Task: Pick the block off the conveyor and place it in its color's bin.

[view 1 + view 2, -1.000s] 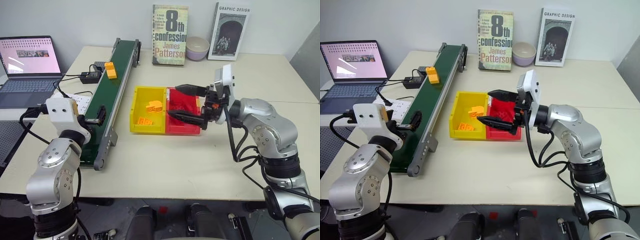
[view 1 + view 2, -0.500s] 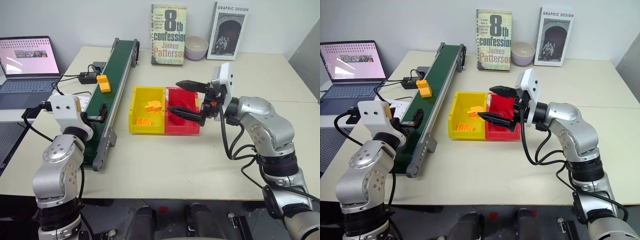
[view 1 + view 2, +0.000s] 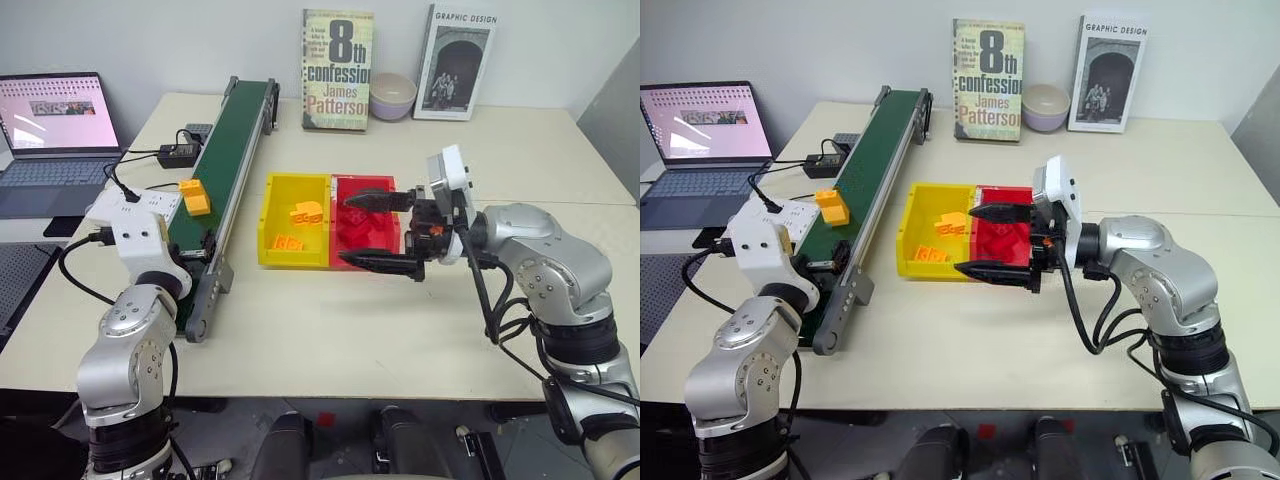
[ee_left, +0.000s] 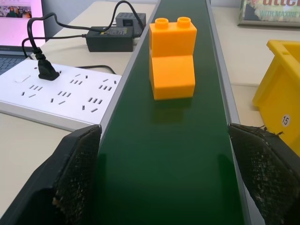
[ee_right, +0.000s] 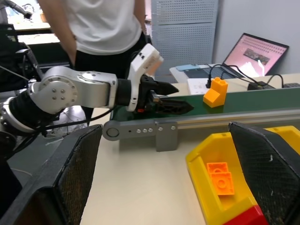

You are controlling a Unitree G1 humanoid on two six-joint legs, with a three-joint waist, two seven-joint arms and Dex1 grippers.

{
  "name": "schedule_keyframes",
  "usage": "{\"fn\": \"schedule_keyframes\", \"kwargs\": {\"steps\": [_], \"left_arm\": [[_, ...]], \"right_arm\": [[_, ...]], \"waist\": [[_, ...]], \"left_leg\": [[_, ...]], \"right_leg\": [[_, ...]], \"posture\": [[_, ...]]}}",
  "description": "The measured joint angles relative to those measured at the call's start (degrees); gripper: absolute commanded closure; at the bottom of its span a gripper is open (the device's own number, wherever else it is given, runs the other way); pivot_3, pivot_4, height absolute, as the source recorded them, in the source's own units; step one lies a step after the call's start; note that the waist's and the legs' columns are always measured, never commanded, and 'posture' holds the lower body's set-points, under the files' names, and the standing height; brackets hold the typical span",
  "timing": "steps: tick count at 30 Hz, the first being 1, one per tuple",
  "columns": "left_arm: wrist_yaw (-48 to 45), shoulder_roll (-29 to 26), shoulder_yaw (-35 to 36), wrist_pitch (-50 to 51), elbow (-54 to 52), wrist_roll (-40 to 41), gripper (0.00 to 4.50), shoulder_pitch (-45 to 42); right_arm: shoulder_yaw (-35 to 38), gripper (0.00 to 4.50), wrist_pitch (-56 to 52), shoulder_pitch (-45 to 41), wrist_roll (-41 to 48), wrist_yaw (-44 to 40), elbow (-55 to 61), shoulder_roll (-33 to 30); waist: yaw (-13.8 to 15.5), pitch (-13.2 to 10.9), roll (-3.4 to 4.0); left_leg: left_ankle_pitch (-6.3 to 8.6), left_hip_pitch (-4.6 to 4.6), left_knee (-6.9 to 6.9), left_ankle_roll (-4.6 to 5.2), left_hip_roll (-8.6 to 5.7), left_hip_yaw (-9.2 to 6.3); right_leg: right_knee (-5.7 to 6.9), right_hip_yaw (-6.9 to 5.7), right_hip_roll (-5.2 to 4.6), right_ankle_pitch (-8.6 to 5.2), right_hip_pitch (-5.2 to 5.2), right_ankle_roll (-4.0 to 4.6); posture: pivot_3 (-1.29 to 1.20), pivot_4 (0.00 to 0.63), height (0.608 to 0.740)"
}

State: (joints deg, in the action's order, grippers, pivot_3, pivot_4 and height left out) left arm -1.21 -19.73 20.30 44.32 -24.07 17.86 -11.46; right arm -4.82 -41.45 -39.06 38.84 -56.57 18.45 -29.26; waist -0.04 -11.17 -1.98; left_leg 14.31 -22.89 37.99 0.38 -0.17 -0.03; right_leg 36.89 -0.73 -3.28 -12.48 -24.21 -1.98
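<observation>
Nothing is picked yet: the block (image 4: 172,58) sits upright on the conveyor (image 3: 222,140), along the middle of the belt, apart from my left gripper (image 4: 171,180), whose fingers stand wide and empty astride the belt near its front end. My right gripper (image 3: 385,232) hangs released, holding nothing, above the red bin's front edge. Grasping, carrying and dropping into the yellow bin (image 3: 272,222) remain, I judge.

The block (image 4: 172,58) is smooth, slightly glossy orange-yellow plastic with moulded studs; the conveyor (image 4: 173,154) has a matt dark green belt between brushed grey metal rails; the bin (image 3: 281,222) is glossy yellow plastic; the bench (image 3: 400,320) is matt cream laminate; the fingers (image 4: 77,171) carry rough, grainy black pads
</observation>
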Motion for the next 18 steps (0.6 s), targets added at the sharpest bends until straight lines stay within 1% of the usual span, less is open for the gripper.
{"fn": "schedule_keyframes", "kwargs": {"steps": [9,11,12,14,18], "left_arm": [[-0.9,-0.2,0.2,0.8,-0.1,0.2,0.04,0.1],[-0.8,-0.1,0.2,1.7,-0.1,0.2,0.38,0.1],[-0.6,-0.1,0.3,1.9,-0.2,0.2,0.49,0.3],[-0.6,-0.1,0.5,2.9,-0.8,0.4,0.97,0.6],[-0.6,-0.1,1.6,5.1,-2.4,1.2,1.73,1.1]], "right_arm": [[0.0,0.00,-3.0,-1.6,1.6,0.9,1.0,0.0],[0.1,0.00,-3.4,-2.8,1.9,1.5,1.0,0.0],[0.2,0.00,-3.8,-3.3,2.1,1.8,1.0,0.0],[0.2,0.00,-4.3,-3.5,2.7,2.0,1.0,0.0],[0.2,0.00,-4.6,-4.1,2.8,2.3,0.8,0.1]], "waist": [[0.0,0.0,0.00],[0.0,0.0,0.00],[0.0,0.0,0.00],[0.0,0.0,0.00],[0.0,0.0,0.00]], "left_leg": [[0.00,-0.02,0.00,0.00,-0.01,0.03],[0.00,-0.01,0.00,0.00,0.00,0.02],[0.00,-0.01,0.00,0.00,0.00,0.01],[0.00,-0.02,0.00,0.00,0.00,0.01],[0.00,-0.02,0.00,0.00,0.00,0.02]], "right_leg": [[-0.02,0.02,0.01,0.00,-0.01,0.00],[-0.01,0.01,0.01,0.00,-0.01,0.01],[-0.02,0.00,0.01,0.00,-0.01,0.01],[-0.02,0.00,0.00,0.00,-0.01,0.01],[-0.02,0.02,0.00,-0.01,-0.01,0.01]], "posture": [[0.00,0.150,0.740],[0.00,0.150,0.740],[0.00,0.150,0.740],[0.00,0.150,0.740],[0.00,0.150,0.740]]}}
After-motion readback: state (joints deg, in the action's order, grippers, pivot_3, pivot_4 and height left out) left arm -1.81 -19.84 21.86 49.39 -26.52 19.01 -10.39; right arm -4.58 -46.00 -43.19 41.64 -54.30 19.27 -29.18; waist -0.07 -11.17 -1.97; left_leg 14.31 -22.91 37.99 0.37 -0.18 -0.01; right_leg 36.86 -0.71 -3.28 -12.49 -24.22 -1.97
